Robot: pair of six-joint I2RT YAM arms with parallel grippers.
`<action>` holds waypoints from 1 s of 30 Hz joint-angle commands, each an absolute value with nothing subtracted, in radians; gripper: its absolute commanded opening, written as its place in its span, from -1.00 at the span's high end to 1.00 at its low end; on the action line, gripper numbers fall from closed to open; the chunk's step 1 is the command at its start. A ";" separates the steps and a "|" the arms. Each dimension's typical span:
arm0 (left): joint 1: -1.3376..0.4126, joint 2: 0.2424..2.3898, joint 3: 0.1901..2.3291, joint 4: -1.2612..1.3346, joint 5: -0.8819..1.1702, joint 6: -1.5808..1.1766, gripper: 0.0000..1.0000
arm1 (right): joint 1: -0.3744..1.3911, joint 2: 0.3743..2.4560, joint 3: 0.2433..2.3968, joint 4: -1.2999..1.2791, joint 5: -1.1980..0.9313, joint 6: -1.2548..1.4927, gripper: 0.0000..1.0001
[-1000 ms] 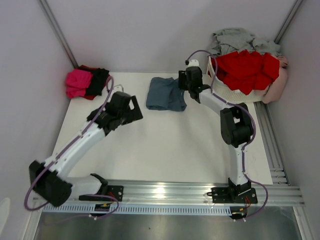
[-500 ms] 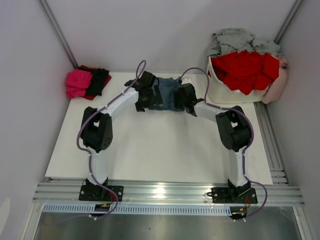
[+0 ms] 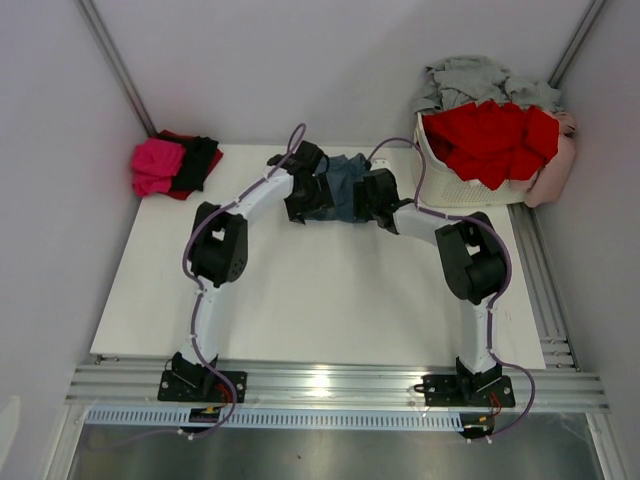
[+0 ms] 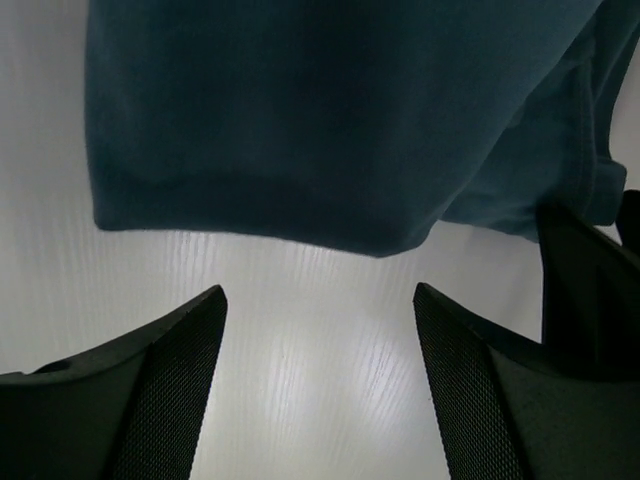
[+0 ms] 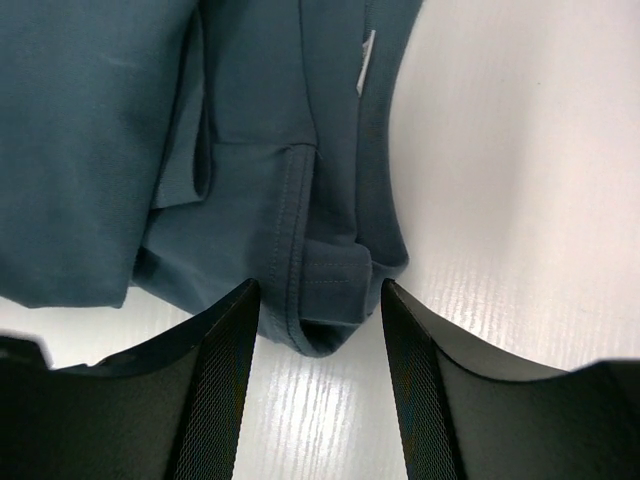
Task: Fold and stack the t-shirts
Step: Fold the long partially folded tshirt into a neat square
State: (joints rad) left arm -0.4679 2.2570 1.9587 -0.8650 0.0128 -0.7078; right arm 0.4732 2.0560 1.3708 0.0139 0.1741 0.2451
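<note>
While its jaws are standing apart with only bare table between them, the left gripper (image 4: 318,300) is hovering just short of the folded near edge of the slate-blue t-shirt (image 4: 300,120). The right gripper (image 5: 320,290) is likewise unclenched, its fingers straddling the shirt's hemmed corner without pinching it. The shirt is lying partly folded at the far middle of the table (image 3: 300,290), between the pink-and-black stack (image 3: 170,165) at far left and the white basket (image 3: 445,185) of red shirts (image 3: 490,135) at right. For a clean fold, both grippers should probably be catching every layer at matching corners and lifting together, keeping the edge straight.
</note>
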 commanded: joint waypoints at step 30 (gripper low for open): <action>-0.431 2.471 2.250 -0.848 0.133 -0.693 0.70 | 0.462 2.075 1.436 0.045 0.040 0.304 0.07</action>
State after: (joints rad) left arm -0.4351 2.4748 2.2036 -0.8474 0.0917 -0.7063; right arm 0.4664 2.0571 1.3991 0.0269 0.0559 0.2874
